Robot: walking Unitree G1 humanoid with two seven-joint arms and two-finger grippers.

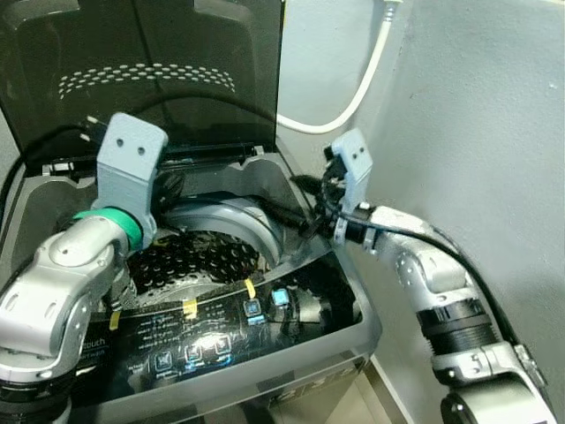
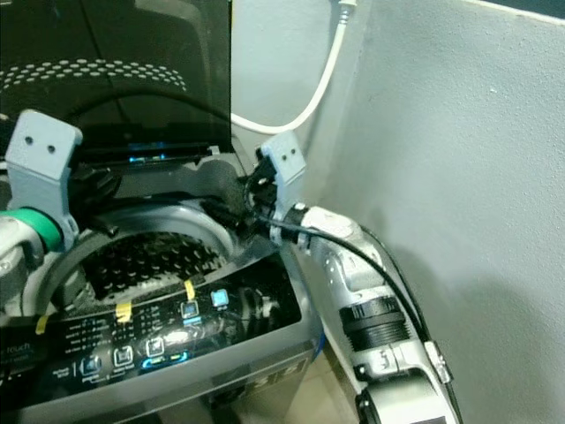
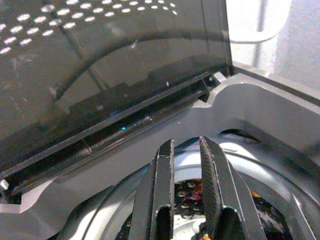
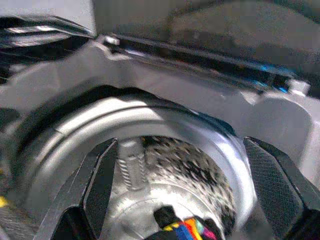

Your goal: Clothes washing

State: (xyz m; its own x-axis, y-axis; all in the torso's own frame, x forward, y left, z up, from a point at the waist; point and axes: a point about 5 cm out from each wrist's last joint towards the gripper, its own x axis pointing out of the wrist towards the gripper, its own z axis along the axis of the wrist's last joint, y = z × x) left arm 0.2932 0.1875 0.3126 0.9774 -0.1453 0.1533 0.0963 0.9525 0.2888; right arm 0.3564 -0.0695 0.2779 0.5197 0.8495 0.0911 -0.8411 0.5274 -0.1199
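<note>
A: Washer stands with its lid swung up at the back, hard beside the grey wall. Drum is open to the top.

B: What is in the drum?

A: Its perforated steel wall shows dark and shiny. In the right wrist view something many-coloured lies low in the drum; I cannot tell whether it is cloth. Little else can be made out inside.

B: Where are the grippers against the drum?

A: The left gripper hangs over the drum's left rear rim, its fingers drawn near together with a narrow gap between them, pinching nothing. The right gripper sits at the drum's right rim, pointing across the opening, its fingers spread wide with the drum mouth between them, and nothing in them.

B: Edges and room?

A: In front of the drum lies the glossy control panel, lit blue at some buttons, with yellow tape tabs on its inner edge. Behind the drum the lid's hinge ledge runs just beyond the rim. The right arm fills the gap between the washer and the wall. A white hose loops down the wall behind the washer's right rear corner. The drum's middle is open between the two grippers.
</note>
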